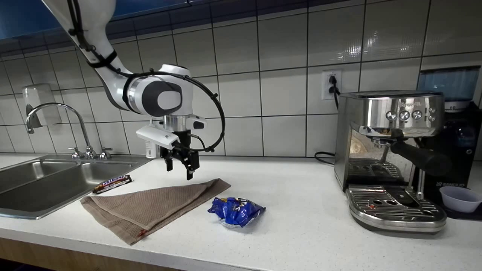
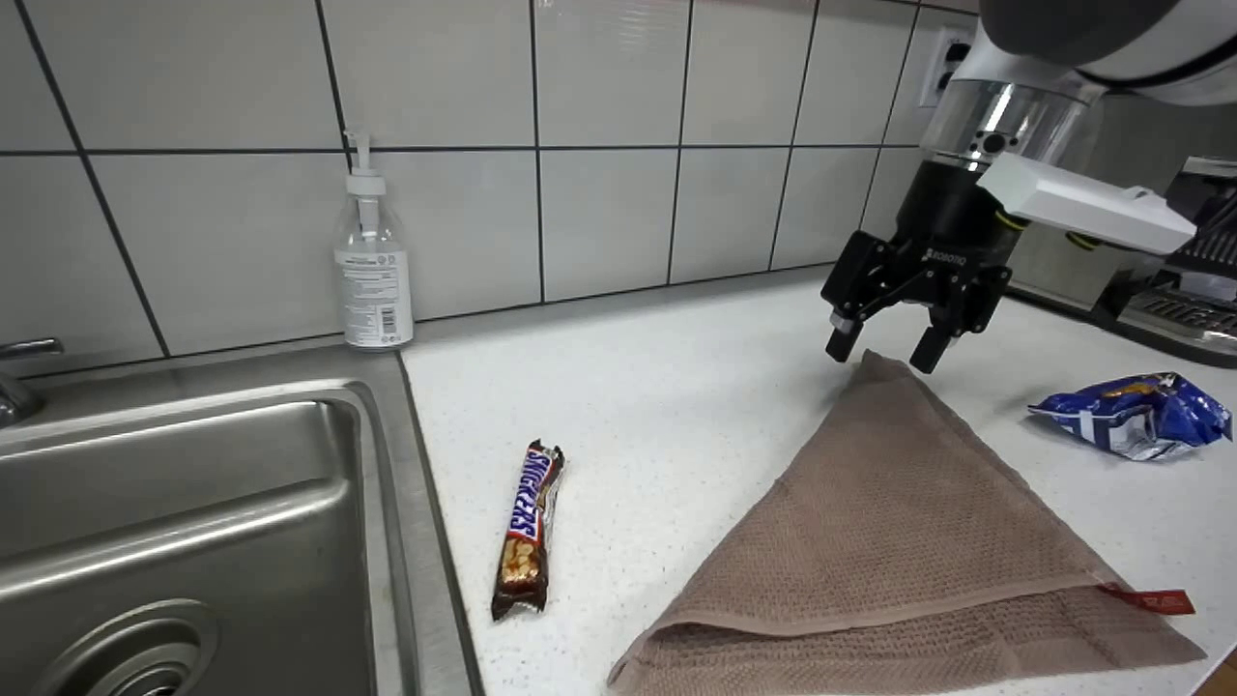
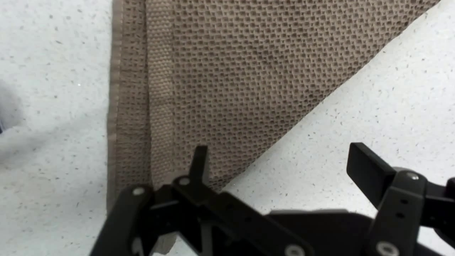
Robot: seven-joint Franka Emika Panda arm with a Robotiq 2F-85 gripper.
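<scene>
Plainly, the gripper (image 2: 884, 350) has its jaws spread, and in an exterior view the brown towel (image 2: 899, 541) lies at its six o'clock, folded to a rough triangle whose narrow corner runs up to it; they do not touch. From the towel, a crumpled blue packet (image 2: 1140, 418) sits at two o'clock, a Snickers bar (image 2: 527, 532) at nine, and a pump bottle (image 2: 375, 290) at ten, by the tiled wall (image 2: 609, 213). In both exterior views the towel lies between bar and packet.

In an exterior view the wrist camera (image 1: 158, 136) blocks most of the bottle; the steel sink (image 1: 67, 180) is at the gripper's nine o'clock and the espresso machine (image 1: 399, 113) at its three — whole there, hiding part of a black grinder (image 1: 463, 143), with a pale bowl (image 1: 460, 199) at the machine's four o'clock. In an exterior view the sink's drain (image 2: 150, 662) shows, and there the wrist camera partly covers the machine.

The wrist view alone tells the fine part — one finger (image 3: 199, 163) above the towel, its partner above the white counter (image 3: 320, 149), the waffle weave sharp.
</scene>
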